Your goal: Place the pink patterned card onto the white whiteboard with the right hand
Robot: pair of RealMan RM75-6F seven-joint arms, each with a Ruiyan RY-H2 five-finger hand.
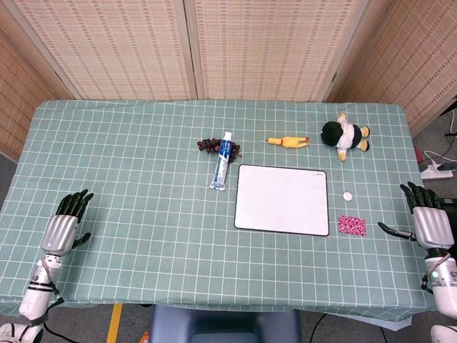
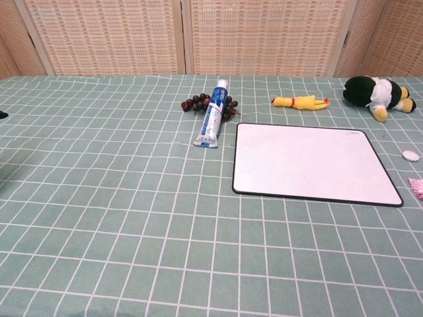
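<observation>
— Where's the pink patterned card (image 1: 351, 225)?

— Flat on the bench (image 1: 143, 214), just off the white whiteboard (image 1: 282, 199)'s near right corner, a small white disc (image 1: 348, 195) beside it.

— And the hands?

— Right robot hand (image 1: 428, 218) rests released at the right edge, near the card; left robot hand (image 1: 66, 223) likewise, far left. Open cloth between card and board.

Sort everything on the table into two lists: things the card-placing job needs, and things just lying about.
Needed: pink patterned card, white whiteboard, right hand.

Lying about: toothpaste tube, dark grapes, yellow rubber chicken, plush toy, small white disc, left hand.
</observation>
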